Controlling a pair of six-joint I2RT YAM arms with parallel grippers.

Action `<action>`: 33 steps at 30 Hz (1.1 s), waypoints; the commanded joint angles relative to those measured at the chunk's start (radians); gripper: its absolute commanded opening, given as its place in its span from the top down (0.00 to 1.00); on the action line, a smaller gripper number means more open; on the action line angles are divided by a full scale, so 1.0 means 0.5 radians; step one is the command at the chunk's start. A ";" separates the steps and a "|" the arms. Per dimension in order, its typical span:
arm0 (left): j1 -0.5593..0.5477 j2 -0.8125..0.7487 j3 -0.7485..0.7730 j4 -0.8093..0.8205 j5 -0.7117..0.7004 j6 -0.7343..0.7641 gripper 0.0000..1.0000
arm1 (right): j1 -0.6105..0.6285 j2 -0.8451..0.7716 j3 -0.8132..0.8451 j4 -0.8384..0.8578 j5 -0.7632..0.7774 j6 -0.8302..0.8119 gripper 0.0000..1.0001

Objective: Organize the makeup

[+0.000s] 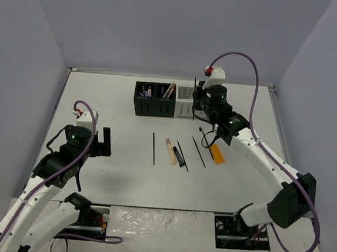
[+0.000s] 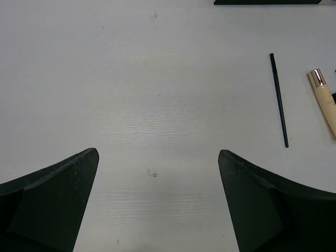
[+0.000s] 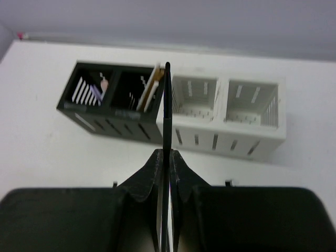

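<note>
Left gripper [image 2: 158,153] hangs wide open over bare table [image 2: 157,79], loads of room around it. Mid-table, loose makeup lies in a row, black pencil [image 1: 153,149] through orange tube [image 1: 217,153]. Right gripper [image 3: 165,157] is clamped on a thin dark stick [image 3: 167,105], tip lined up with where the black box [image 3: 113,102] meets the white box [image 3: 231,113].

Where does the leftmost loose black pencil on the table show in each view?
Top external: black pencil, centre, left end of the row.
Left wrist: the pencil, right side, nearly upright.
Right wrist: only its tip, just above the left finger.
Shared landmark: the tan tube lying just right of it in the first two.
</note>
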 commanded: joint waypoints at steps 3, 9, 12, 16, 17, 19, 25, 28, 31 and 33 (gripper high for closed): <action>0.020 0.006 0.027 0.080 -0.009 0.006 0.03 | -0.128 0.107 0.056 0.834 0.029 -0.146 1.00; 0.023 0.022 0.025 0.088 0.021 0.011 0.03 | -0.189 0.333 0.028 1.490 -0.006 -0.206 1.00; 0.027 0.019 0.022 0.094 0.032 0.012 0.03 | -0.211 0.445 0.025 1.740 -0.060 -0.241 1.00; 0.032 0.016 0.021 0.099 0.037 0.015 0.03 | -0.243 0.614 0.023 1.982 -0.097 -0.278 1.00; 0.034 0.016 0.021 0.101 0.039 0.015 0.03 | -0.255 0.658 0.029 2.024 -0.106 -0.274 1.00; 0.038 0.016 0.018 0.107 0.043 0.015 0.03 | -0.278 0.741 0.034 2.106 -0.127 -0.270 1.00; 0.047 0.016 0.011 0.120 0.058 0.018 0.03 | -0.328 0.959 0.048 2.289 -0.161 -0.272 1.00; 0.053 0.013 0.008 0.129 0.065 0.018 0.03 | -0.339 1.051 0.058 2.317 -0.195 -0.289 1.00; 0.063 0.013 0.005 0.147 0.080 0.019 0.03 | -0.342 1.117 0.050 2.336 -0.221 -0.303 1.00; 0.068 0.018 0.000 0.152 0.101 0.026 0.03 | -0.339 1.138 0.032 2.357 -0.221 -0.295 1.00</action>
